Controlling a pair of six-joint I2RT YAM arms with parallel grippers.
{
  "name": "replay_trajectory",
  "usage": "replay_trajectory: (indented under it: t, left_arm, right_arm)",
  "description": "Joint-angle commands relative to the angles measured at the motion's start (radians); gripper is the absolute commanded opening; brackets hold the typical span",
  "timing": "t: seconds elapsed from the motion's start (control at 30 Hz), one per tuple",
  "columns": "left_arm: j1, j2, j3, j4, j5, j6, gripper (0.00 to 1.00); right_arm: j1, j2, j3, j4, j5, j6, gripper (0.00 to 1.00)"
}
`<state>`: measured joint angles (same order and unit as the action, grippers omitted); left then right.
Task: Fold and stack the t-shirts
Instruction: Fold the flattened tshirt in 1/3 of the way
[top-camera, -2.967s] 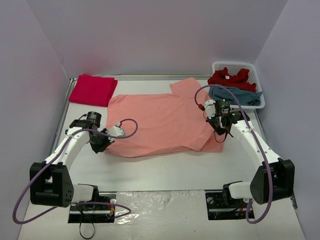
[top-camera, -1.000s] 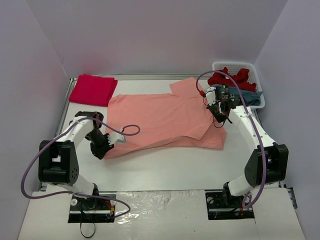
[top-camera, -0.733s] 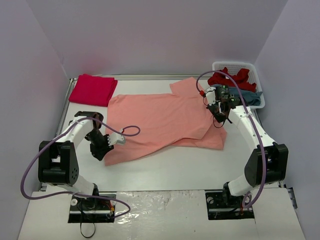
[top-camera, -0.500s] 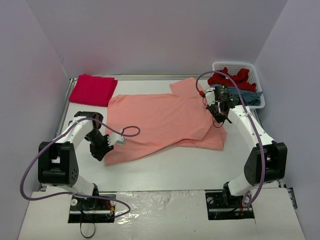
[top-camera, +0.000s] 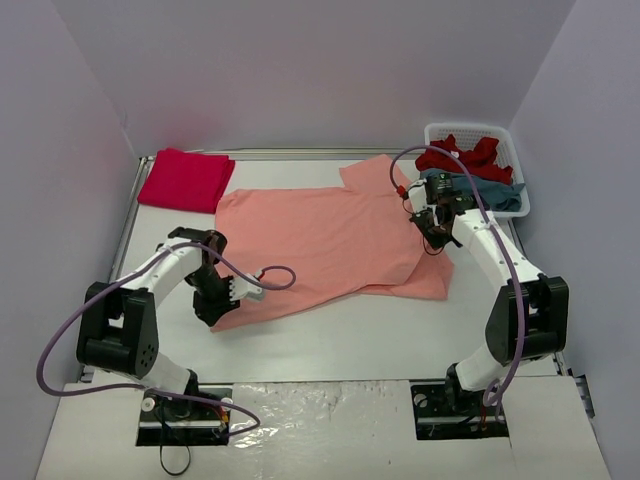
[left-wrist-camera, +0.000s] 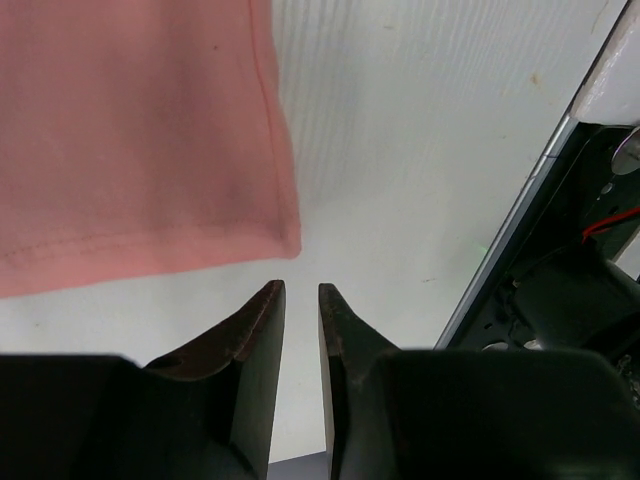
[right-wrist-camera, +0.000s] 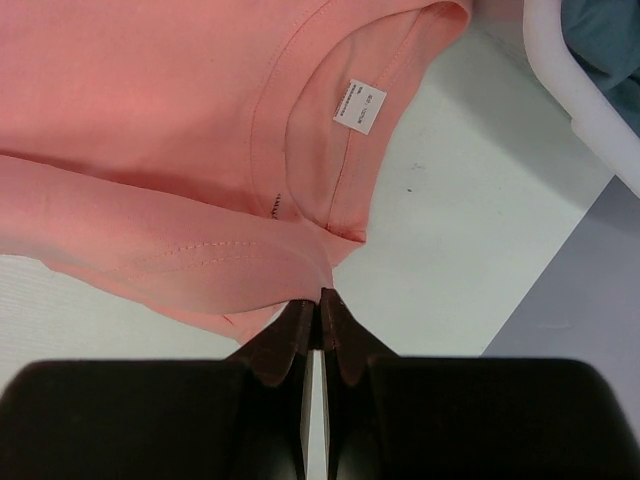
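Note:
A salmon-orange t-shirt (top-camera: 330, 235) lies spread across the middle of the table, its right part folded over. My right gripper (top-camera: 434, 230) is at the shirt's right side. In the right wrist view it (right-wrist-camera: 320, 298) is shut on a fold of the salmon cloth (right-wrist-camera: 180, 100), just below the collar with its white label (right-wrist-camera: 359, 105). My left gripper (top-camera: 215, 308) sits at the shirt's near left corner. The left wrist view shows its jaws (left-wrist-camera: 300, 288) slightly open and holding nothing, with the shirt corner (left-wrist-camera: 140, 130) lying just past the tips. A crimson red t-shirt (top-camera: 185, 178) lies folded at the far left.
A white slotted basket (top-camera: 470, 130) stands at the far right with a red tee (top-camera: 460, 157) and a teal-blue tee (top-camera: 480, 190) in it. Its rim (right-wrist-camera: 570, 80) is close to the right gripper. The table's metal edge rail (left-wrist-camera: 520, 230) runs beside the left gripper.
The left gripper has let go of the shirt's near left corner and shifted slightly toward the near side. The right gripper still holds its fold and has moved a little toward the far side.

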<state>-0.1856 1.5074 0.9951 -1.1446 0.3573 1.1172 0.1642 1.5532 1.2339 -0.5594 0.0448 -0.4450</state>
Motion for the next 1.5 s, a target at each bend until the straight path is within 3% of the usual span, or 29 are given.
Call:
replay_trajectory:
  t: [0.0,0.43,0.93,1.33,1.47]
  left_arm:
    - [-0.049,-0.023,-0.026,0.016,-0.017,-0.028,0.19]
    - [-0.087,0.046,-0.127,0.143,-0.058,-0.057,0.19]
    - [-0.104,0.048,-0.135,0.189,-0.052,-0.095,0.19]
    - [-0.189,0.016,-0.147,0.255,-0.172,-0.215,0.19]
    - [-0.202,0.028,-0.141,0.238,-0.182,-0.221,0.09]
  right_arm:
    - [-0.003,0.011,0.002,-0.017,0.012,0.018,0.00]
    - [-0.006,0.027,-0.004,-0.020,0.029,0.028,0.00]
    - [-0.008,0.041,-0.014,-0.019,0.024,0.025,0.00]
    - [-0.011,0.054,0.002,-0.019,0.029,0.020,0.00]
    - [-0.014,0.054,0.007,-0.019,0.032,0.020,0.00]
